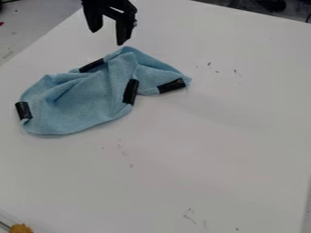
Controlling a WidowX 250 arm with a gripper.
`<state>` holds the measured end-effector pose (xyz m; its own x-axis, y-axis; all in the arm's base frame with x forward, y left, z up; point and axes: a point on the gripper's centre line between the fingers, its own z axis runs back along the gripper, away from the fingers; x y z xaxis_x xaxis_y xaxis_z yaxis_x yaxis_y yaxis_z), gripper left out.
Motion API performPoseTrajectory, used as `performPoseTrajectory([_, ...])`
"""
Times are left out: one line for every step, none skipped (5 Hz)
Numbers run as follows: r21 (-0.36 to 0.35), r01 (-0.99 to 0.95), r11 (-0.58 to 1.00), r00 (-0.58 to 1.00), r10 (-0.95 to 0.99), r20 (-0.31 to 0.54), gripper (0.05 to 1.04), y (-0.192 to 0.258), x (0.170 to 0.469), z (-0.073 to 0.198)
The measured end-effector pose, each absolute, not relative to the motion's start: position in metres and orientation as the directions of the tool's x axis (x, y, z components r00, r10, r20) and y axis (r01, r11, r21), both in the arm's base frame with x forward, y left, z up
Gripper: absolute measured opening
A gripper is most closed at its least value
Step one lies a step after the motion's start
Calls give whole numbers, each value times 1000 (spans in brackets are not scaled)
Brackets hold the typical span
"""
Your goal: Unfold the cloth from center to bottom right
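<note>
Right now, your black two-finger gripper [108, 38] hangs near the top edge of the white table [213, 159], toward its upper-left side in the camera view. You have its jaws released, the two fingers well apart with nothing between them, and they are clear of the cloth.

Your light blue fabric cloth [85, 102] lies crumpled on the upper-left part of the table, just below the gripper as you look at it. You can see a broad, rounded part reaching down and to the left, creases running through the middle, and a narrower, folded part pointing right. Four black strips sit along it: one on the left end [23, 110], one on the upper edge [92, 65], one upright near the middle [130, 92] and one slanting by the right tip [172, 85].

Toward the bottom-left corner of the view, you have a fuzzy orange-yellow object [21, 228]. Small dark marks [236, 72] dot the tabletop to the right of the cloth, and fainter ones lie below it.
</note>
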<state>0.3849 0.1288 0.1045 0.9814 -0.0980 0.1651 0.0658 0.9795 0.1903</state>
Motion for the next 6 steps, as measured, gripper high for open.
performPoseTrajectory([176, 67, 982, 987, -92, 134, 1000, 127, 383, 91])
performPoseTrajectory([171, 50, 984, 988, -75, 138, 1000, 119, 382, 80])
performPoseTrajectory([164, 21, 986, 988, -46, 148, 1000, 96, 381, 63])
performPoseTrajectory([153, -25, 988, 989, 2, 150, 1000, 72, 377, 51])
performPoseTrajectory([128, -54, 990, 989, 36, 141, 1000, 62, 372, 44])
performPoseTrajectory([117, -78, 990, 990, 63, 125, 1000, 60, 366, 38])
